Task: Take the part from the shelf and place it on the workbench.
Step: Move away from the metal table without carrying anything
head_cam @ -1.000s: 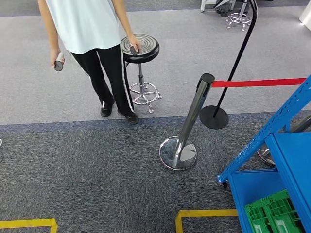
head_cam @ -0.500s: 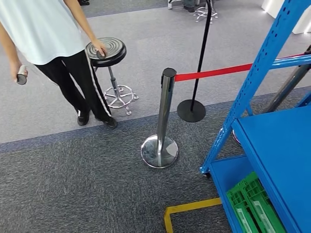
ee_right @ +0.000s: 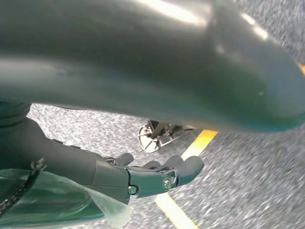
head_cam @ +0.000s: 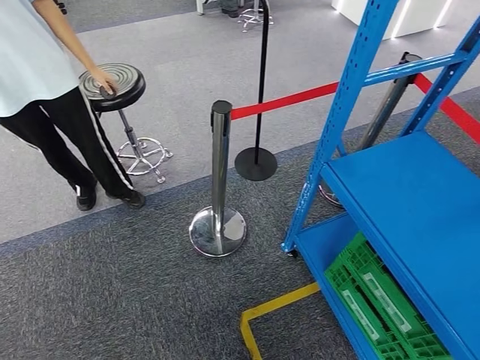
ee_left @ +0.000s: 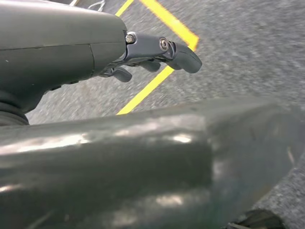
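Blue steel shelf (head_cam: 407,187) at the right of the head view, close ahead, with a green crate (head_cam: 385,300) on its lowest level. No part to be made out on the bare middle level; whereabouts of the part not to be told from these frames, perhaps inside the crate or higher up out of frame. Judged as the approach step: nearing the shelf, nothing grasped yet. Next move likely calls for squaring up to the shelf, finding the part, then raising an arm toward it.

Head view alone gives the surroundings: chrome post (head_cam: 220,180) with red belt (head_cam: 283,97) just left of the shelf, yellow floor tape (head_cam: 271,311) below, a person (head_cam: 51,90) at the far left resting a hand on a black stool (head_cam: 113,82).

Wrist views give the hands instead. Left hand (ee_left: 151,50) hanging over grey carpet and yellow tape, fingers loosely extended, holding nothing. Right hand (ee_right: 151,174) likewise released, fingers apart, nothing in it, above carpet and tape.
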You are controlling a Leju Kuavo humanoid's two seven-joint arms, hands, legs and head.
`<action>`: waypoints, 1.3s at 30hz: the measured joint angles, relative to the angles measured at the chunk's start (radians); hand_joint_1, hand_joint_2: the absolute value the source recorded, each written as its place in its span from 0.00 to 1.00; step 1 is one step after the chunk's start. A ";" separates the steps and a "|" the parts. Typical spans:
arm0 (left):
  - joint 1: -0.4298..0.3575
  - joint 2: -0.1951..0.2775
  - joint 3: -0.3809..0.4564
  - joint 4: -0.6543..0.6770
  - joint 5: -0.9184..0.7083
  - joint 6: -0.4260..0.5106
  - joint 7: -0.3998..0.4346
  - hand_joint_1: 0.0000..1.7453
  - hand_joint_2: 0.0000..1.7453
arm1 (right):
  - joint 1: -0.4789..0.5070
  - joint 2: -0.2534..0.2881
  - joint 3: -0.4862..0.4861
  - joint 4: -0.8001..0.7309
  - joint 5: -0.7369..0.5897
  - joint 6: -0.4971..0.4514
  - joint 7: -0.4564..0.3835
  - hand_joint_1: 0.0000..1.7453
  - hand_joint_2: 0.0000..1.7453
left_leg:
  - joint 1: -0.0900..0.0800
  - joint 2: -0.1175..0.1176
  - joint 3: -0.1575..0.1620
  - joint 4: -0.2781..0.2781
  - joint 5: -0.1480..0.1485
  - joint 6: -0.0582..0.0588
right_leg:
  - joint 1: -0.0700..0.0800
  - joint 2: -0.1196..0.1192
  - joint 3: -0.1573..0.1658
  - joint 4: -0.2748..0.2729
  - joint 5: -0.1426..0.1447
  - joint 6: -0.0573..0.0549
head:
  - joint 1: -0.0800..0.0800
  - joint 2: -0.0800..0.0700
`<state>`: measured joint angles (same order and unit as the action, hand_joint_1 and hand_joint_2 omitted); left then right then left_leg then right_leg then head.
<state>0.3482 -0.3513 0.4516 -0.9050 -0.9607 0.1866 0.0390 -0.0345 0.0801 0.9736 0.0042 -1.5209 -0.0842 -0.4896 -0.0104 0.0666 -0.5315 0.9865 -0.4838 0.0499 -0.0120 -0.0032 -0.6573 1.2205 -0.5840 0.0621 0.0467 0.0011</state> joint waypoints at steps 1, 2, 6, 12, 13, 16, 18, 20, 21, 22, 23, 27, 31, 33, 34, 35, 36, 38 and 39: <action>0.001 0.000 -0.006 -0.002 0.002 -0.002 0.000 0.00 0.00 | 0.001 0.000 0.000 0.000 0.000 -0.001 0.000 0.00 0.00 | 0.000 0.013 0.001 0.001 -0.001 -0.001 | 0.000 -0.016 0.049 -0.073 0.029 0.000 | 0.000 0.000; 0.001 0.000 -0.011 -0.005 0.003 -0.004 0.000 0.00 0.00 | 0.000 0.000 0.000 0.000 0.000 -0.001 0.001 0.00 0.00 | -0.002 0.023 0.002 0.003 -0.002 -0.004 | 0.002 -0.037 0.095 -0.145 0.049 -0.003 | 0.000 0.000; 0.005 0.000 -0.026 -0.014 0.004 -0.004 0.001 0.00 0.00 | 0.000 0.000 -0.004 0.000 0.000 0.000 0.002 0.00 0.00 | -0.005 0.057 0.010 0.008 -0.005 -0.024 | 0.008 -0.051 0.144 -0.240 0.071 -0.036 | -0.007 0.000; 0.012 0.000 -0.035 -0.022 -0.001 -0.005 0.000 0.00 0.00 | -0.003 0.000 -0.010 0.000 0.000 0.003 0.001 0.00 0.00 | 0.013 -0.052 -0.074 0.233 -0.143 -0.058 | 0.000 0.014 0.144 -0.247 0.094 -0.066 | -0.016 0.000; 0.013 0.000 -0.035 -0.022 -0.003 -0.006 0.000 0.00 0.00 | -0.002 0.000 -0.012 0.000 0.000 0.003 0.000 0.00 0.00 | 0.014 -0.057 -0.094 0.280 -0.156 -0.060 | 0.000 0.027 0.142 -0.246 0.095 -0.066 | -0.016 0.000; 0.014 0.000 -0.037 -0.022 -0.006 -0.010 -0.005 0.00 0.00 | -0.001 0.000 -0.015 0.000 0.000 0.002 0.000 0.00 0.00 | 0.019 -0.070 -0.061 0.207 -0.082 -0.059 | 0.000 0.071 0.140 -0.240 0.096 -0.063 | -0.017 0.000; 0.015 0.000 -0.039 -0.022 -0.006 -0.016 -0.011 0.00 0.00 | -0.002 0.000 -0.017 0.000 0.000 0.001 -0.001 0.00 0.00 | 0.024 -0.118 -0.005 0.077 -0.025 -0.053 | 0.000 0.099 0.136 -0.235 0.096 -0.055 | -0.016 0.000; 0.014 -0.001 -0.042 -0.022 -0.003 -0.024 -0.018 0.00 0.00 | -0.004 0.000 -0.020 0.000 0.000 0.000 -0.002 0.00 0.00 | 0.025 -0.150 0.015 0.024 -0.017 -0.047 | -0.002 0.122 0.124 -0.232 0.100 -0.040 | -0.016 0.000; 0.014 -0.001 -0.043 -0.022 -0.001 -0.026 -0.020 0.00 0.00 | -0.002 0.000 -0.022 0.000 0.000 0.000 -0.002 0.00 0.00 | 0.024 -0.144 0.015 0.018 -0.018 -0.044 | -0.004 0.132 0.116 -0.232 0.102 -0.031 | -0.015 0.000; 0.014 -0.001 -0.045 -0.023 0.000 -0.027 -0.021 0.00 0.00 | 0.000 0.000 -0.023 0.001 0.000 0.000 -0.003 0.00 0.00 | 0.023 -0.133 0.014 0.016 -0.015 -0.038 | -0.007 0.136 0.109 -0.233 0.104 -0.024 | -0.015 0.000; 0.014 -0.001 -0.047 -0.024 0.000 -0.026 -0.022 0.00 0.00 | 0.002 0.000 -0.024 0.001 0.000 -0.001 -0.003 0.00 0.00 | 0.023 -0.121 0.014 0.010 -0.011 -0.032 | -0.008 0.119 0.102 -0.227 0.098 -0.019 | -0.014 0.000; 0.019 -0.002 -0.049 -0.024 0.001 -0.027 -0.025 0.00 0.00 | -0.003 0.000 -0.027 0.002 0.000 -0.002 -0.004 0.00 0.00 | 0.018 -0.057 0.009 0.000 -0.004 -0.014 | -0.006 0.015 0.010 -0.039 -0.019 -0.011 | -0.003 0.000; 0.019 -0.002 -0.049 -0.024 -0.001 -0.034 -0.035 0.00 0.00 | 0.001 0.000 -0.033 0.002 0.000 -0.005 -0.001 0.00 0.00 | 0.014 0.002 0.006 0.002 -0.005 -0.015 | -0.007 -0.001 0.033 -0.033 0.000 -0.005 | -0.003 0.000; 0.020 -0.002 -0.050 -0.025 0.002 -0.040 -0.039 0.00 0.00 | 0.000 0.000 -0.035 0.002 0.000 -0.004 0.000 0.00 0.00 | 0.010 0.023 0.010 0.005 -0.009 -0.021 | -0.004 -0.045 0.115 -0.168 0.052 -0.012 | -0.002 0.000; 0.021 -0.002 -0.050 -0.025 0.000 -0.049 -0.041 0.00 0.00 | -0.001 0.000 -0.036 0.002 0.000 -0.004 0.000 0.00 0.00 | 0.007 0.033 0.012 0.007 -0.010 -0.025 | -0.001 -0.062 0.139 -0.212 0.063 -0.018 | -0.004 0.000; 0.022 -0.002 -0.049 -0.028 -0.006 -0.063 -0.046 0.00 0.00 | -0.002 0.000 -0.038 0.002 0.000 -0.003 0.000 0.00 0.00 | 0.005 0.042 0.014 0.009 -0.012 -0.030 | 0.001 -0.073 0.149 -0.232 0.066 -0.025 | -0.006 0.000; 0.023 -0.001 -0.046 -0.032 -0.017 -0.083 -0.053 0.00 0.00 | -0.001 0.000 -0.039 0.002 0.000 -0.003 0.000 0.00 0.00 | 0.004 0.051 0.015 0.010 -0.012 -0.035 | 0.004 -0.068 0.147 -0.236 0.066 -0.032 | -0.007 0.000; 0.024 -0.001 -0.035 -0.043 -0.043 -0.120 -0.072 0.00 0.00 | 0.003 0.001 -0.040 0.002 0.000 -0.003 0.000 0.00 0.00 | 0.007 0.052 0.018 0.014 -0.019 -0.046 | 0.003 -0.047 0.144 -0.239 0.071 -0.046 | -0.009 0.000; 0.024 -0.001 -0.028 -0.047 -0.051 -0.130 -0.079 0.00 0.00 | 0.003 0.002 -0.040 0.002 0.000 -0.003 -0.001 0.00 0.00 | 0.009 0.031 0.014 0.031 -0.035 -0.053 | 0.001 -0.037 0.146 -0.241 0.074 -0.054 | -0.011 0.000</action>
<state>0.3718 -0.3519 0.4233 -0.9519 -1.0121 0.0565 -0.0395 -0.0316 0.0818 0.9335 0.0057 -1.5209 -0.0873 -0.4903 -0.0011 0.0978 -0.5178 1.0180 -0.5188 -0.0026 -0.0110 -0.0404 -0.5110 0.9795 -0.5095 0.0084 0.0359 0.0011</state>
